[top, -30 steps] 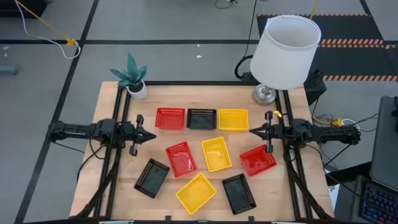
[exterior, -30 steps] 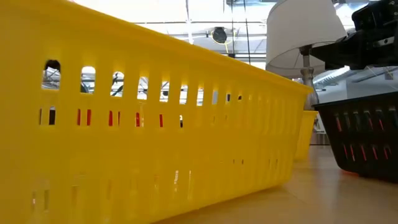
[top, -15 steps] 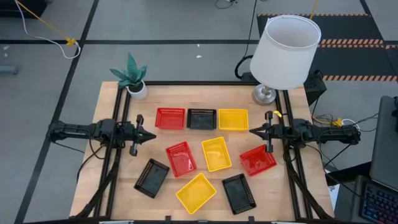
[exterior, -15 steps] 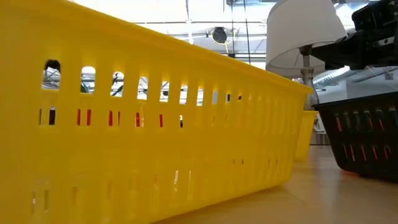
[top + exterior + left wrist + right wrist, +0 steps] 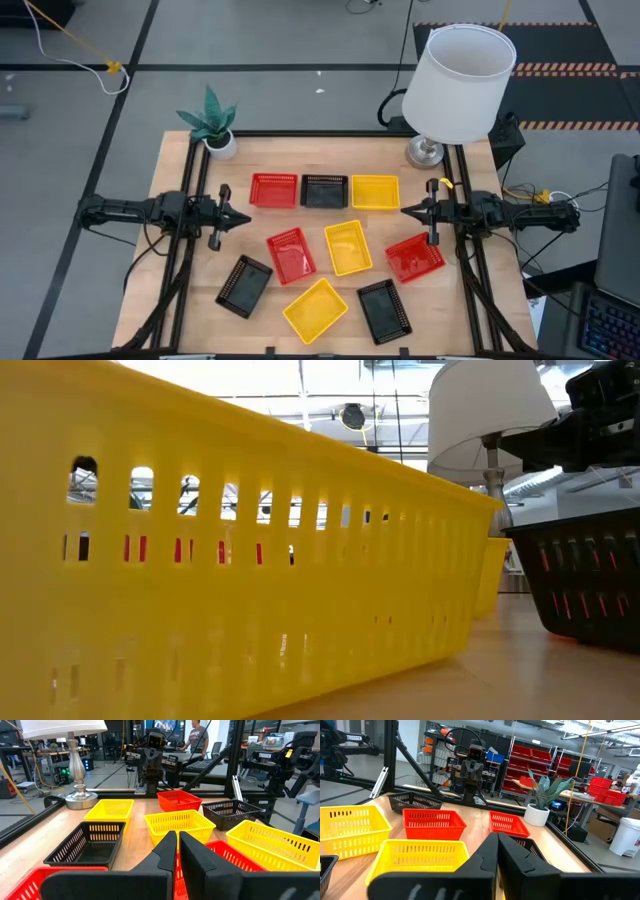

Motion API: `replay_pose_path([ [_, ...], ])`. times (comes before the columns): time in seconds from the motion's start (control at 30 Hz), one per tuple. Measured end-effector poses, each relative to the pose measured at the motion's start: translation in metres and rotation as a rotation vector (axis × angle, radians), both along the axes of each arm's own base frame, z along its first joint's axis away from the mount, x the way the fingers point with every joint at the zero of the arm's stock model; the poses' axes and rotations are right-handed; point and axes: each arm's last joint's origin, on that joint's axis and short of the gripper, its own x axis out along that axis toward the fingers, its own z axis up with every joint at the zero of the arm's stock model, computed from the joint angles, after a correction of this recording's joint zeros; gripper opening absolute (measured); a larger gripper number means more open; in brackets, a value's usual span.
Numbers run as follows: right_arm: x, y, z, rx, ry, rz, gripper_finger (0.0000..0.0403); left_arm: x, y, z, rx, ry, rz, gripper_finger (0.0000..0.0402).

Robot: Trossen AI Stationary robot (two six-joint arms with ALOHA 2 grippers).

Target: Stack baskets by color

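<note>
Nine baskets (image 5: 324,261) lie unstacked across the worktop's middle, three in a row nearer the far edge. Both arms wait, left gripper (image 5: 243,216) and right gripper (image 5: 407,210) closed and empty at opposite side edges. Sorting apparently hasn't begun; the next move calls for opening over one basket.

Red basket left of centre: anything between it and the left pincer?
Nothing visible. In the high view the left pincer sits shut at the table's left edge, and only bare table lies between it and the red basket. The back-row red basket and front-left black basket lie off that line.
</note>
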Motion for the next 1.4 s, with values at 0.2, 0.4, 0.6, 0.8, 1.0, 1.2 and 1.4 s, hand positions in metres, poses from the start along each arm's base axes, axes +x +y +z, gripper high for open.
replay_pose_path([
  [0.2,0.0000,0.0000,0.0000,0.000,0.000,-0.001,0.0002,0.0000,0.0000,0.0000,0.000,0.000,0.000,0.0024],
  [0.4,0.0000,0.0000,-0.0001,0.000,0.000,0.000,0.0002,0.0000,0.0000,0.0000,0.000,0.000,0.001,0.0024],
  [0.6,0.0000,0.0000,-0.0001,0.000,0.000,0.000,0.0002,0.0000,0.0000,0.0000,0.000,0.000,0.000,0.0024],
  [0.8,0.0000,0.0000,-0.0001,0.000,0.000,-0.001,0.0002,0.0000,0.0000,0.0000,0.000,0.000,0.001,0.0024],
  [1.0,0.0000,0.0000,0.0000,0.003,0.000,0.000,0.0002,0.0000,0.0000,0.0000,0.000,0.000,0.001,0.0024],
  [1.2,0.0000,0.0000,0.0000,0.003,0.000,0.000,0.0002,0.0000,0.0000,0.0000,0.000,0.000,0.000,0.0024],
  [1.4,-0.0001,0.0002,0.0017,0.057,-0.019,0.005,0.0002,0.0000,0.0000,-0.0001,0.000,0.000,0.001,0.0024],
])
